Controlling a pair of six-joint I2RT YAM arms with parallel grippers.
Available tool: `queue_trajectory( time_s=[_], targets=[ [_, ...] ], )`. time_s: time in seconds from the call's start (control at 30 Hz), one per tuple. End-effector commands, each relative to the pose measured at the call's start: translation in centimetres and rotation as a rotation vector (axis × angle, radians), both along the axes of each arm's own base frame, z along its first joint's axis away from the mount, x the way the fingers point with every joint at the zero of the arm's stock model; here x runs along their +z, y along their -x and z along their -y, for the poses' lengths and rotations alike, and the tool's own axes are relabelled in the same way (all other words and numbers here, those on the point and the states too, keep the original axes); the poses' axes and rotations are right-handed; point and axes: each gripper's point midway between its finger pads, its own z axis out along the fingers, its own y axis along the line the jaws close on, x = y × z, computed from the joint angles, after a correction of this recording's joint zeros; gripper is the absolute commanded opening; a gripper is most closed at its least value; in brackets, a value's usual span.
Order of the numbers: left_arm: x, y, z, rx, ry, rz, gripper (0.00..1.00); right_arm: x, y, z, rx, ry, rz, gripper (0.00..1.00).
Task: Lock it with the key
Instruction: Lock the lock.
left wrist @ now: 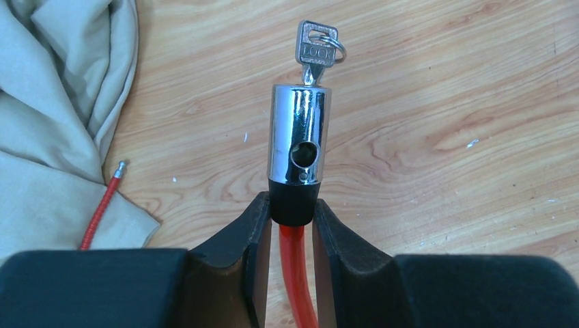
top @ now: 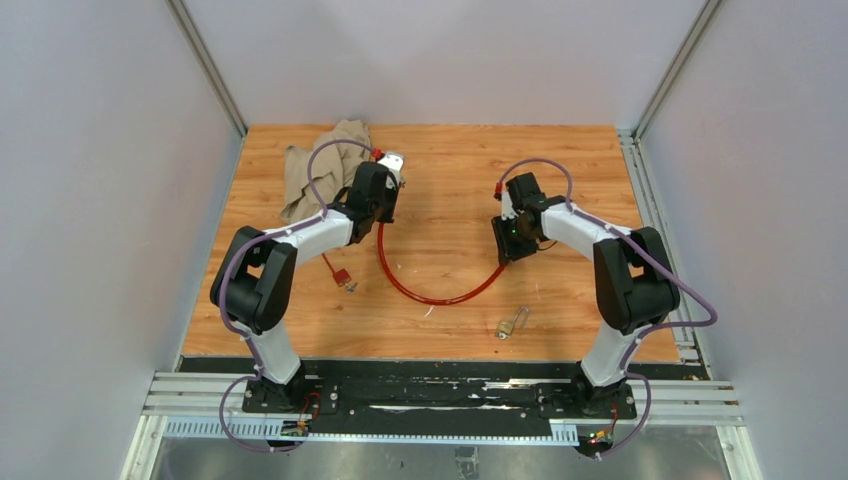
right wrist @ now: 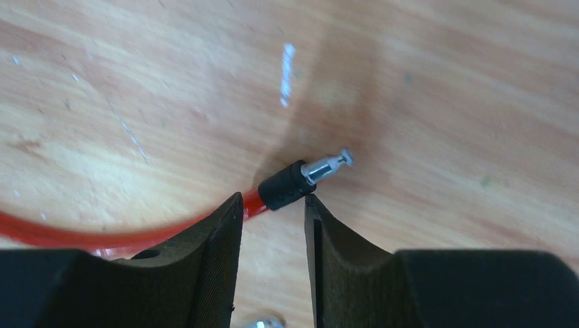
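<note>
The left gripper [left wrist: 290, 208] clenched the chrome lock barrel [left wrist: 299, 130] by its black collar, hiding little of the red cable [left wrist: 295, 273]; the key [left wrist: 317, 46] sat in the barrel's far end. Well apart from the barrel, the right gripper [right wrist: 272, 205] gaped around the cable's blurred pin [right wrist: 328, 165], over a wooden table [top: 450, 160] between grey walls [top: 100, 150].

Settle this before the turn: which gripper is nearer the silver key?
Left gripper: it clamps the lock cylinder holding the key. Right gripper sits far off at the cable's pin end.
</note>
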Motion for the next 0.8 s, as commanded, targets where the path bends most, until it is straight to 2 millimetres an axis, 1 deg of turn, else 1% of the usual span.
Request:
queue_trajectory(
  time_s=[0.0,0.17,0.23,0.3,0.4,0.5,0.53,0.6,0.67,0.77],
  targets=[
    [2.4,-0.5,0.8,-0.009,0.045,0.077,0.00,-3.4,-0.3,-2.1,0.027,0.070,0.011,0.39],
    [2.4,-0.3,0.8,-0.013,0.050,0.084,0.00,-3.0,-1.0,-3.0,-0.046,0.004,0.042,0.45],
    [2.4,-0.3,0.8,-0.015,0.051,0.083,0.00,-3.1,-1.2,-3.2,-0.053,0.002,0.042,0.44],
    [2.4,-0.3,0.9,-0.017,0.054,0.084,0.00,-3.8,-1.2,-3.0,-0.045,0.026,0.034,0.38],
    [2.3,-0.3,1.1,-0.027,0.059,0.081,0.00,-5.0,-1.0,-2.5,-0.028,0.081,0.030,0.23],
    [2.3,-0.3,1.4,-0.046,0.063,0.087,0.00,-5.3,-2.0,-2.1,-0.003,0.116,0.069,0.08],
    [2.3,-0.3,1.5,-0.054,0.065,0.090,0.00,-5.0,-2.5,-2.2,0.004,0.114,0.090,0.03],
    [2.3,-0.3,1.7,-0.072,0.063,0.095,0.00,-3.9,-3.5,-3.2,0.028,0.063,0.134,0.01],
    [2.3,-0.3,1.8,-0.087,0.055,0.103,0.00,-2.3,-4.3,-5.1,0.070,-0.035,0.180,0.01],
    [2.5,-0.3,2.1,-0.116,0.052,0.123,0.00,1.0,-5.2,-8.6,0.149,-0.209,0.238,0.01]
  ],
)
